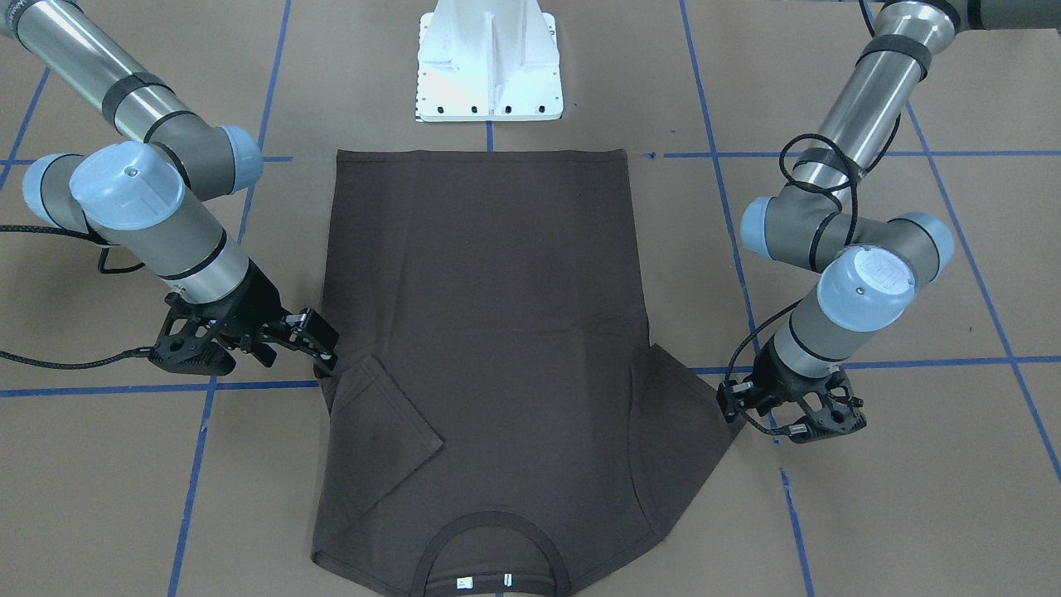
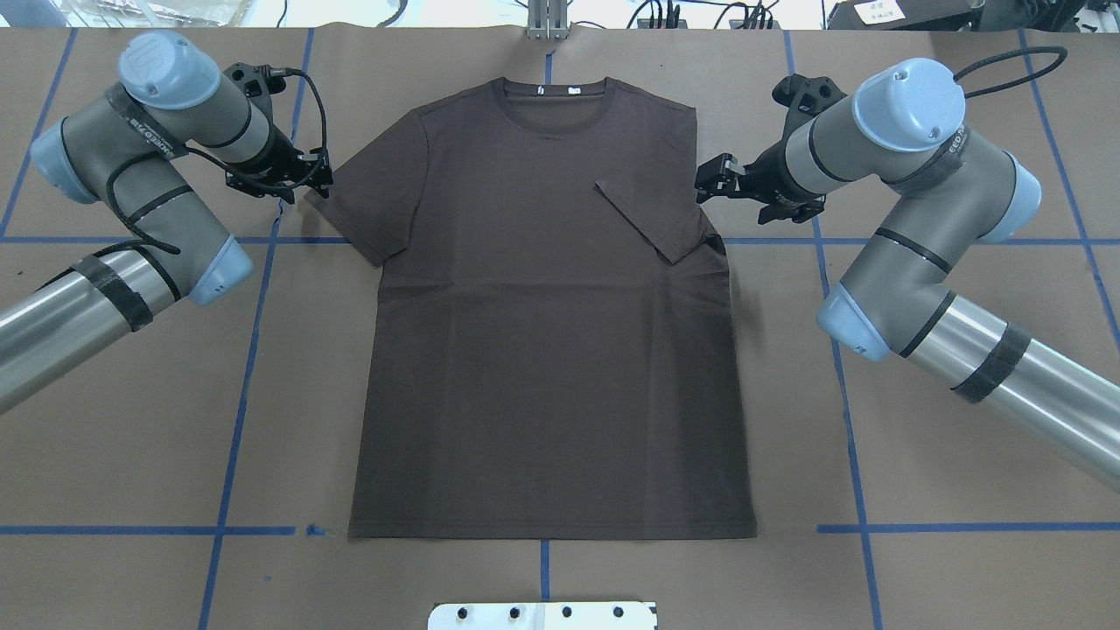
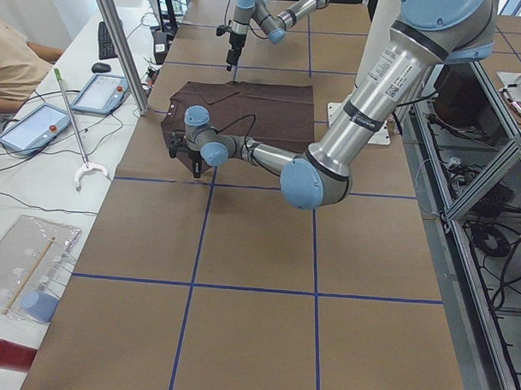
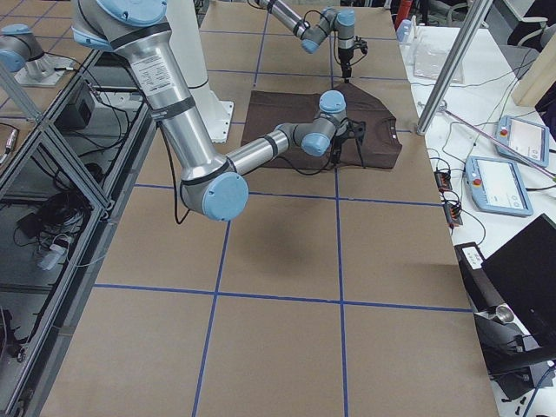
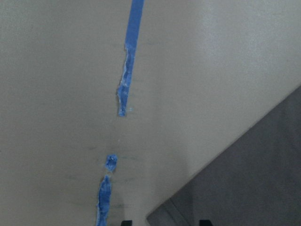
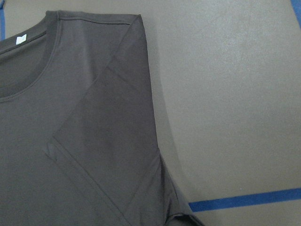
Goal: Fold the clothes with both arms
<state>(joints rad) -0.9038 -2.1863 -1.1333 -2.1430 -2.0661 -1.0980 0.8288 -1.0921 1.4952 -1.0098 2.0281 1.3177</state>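
The dark brown T-shirt lies flat on the table, with its collar and white tags on the far side from the robot's base. One sleeve is folded inward over the chest, and my right gripper hovers open just outside that shoulder, holding nothing. The other sleeve is spread out flat. My left gripper is open at that sleeve's outer corner. In the left wrist view its fingertips stand apart on either side of the sleeve corner.
The white pedestal base stands at the shirt's hem side. Blue tape lines cross the brown table cover. A metal pole, tablets and a person's arm are on the operators' side, beyond the collar.
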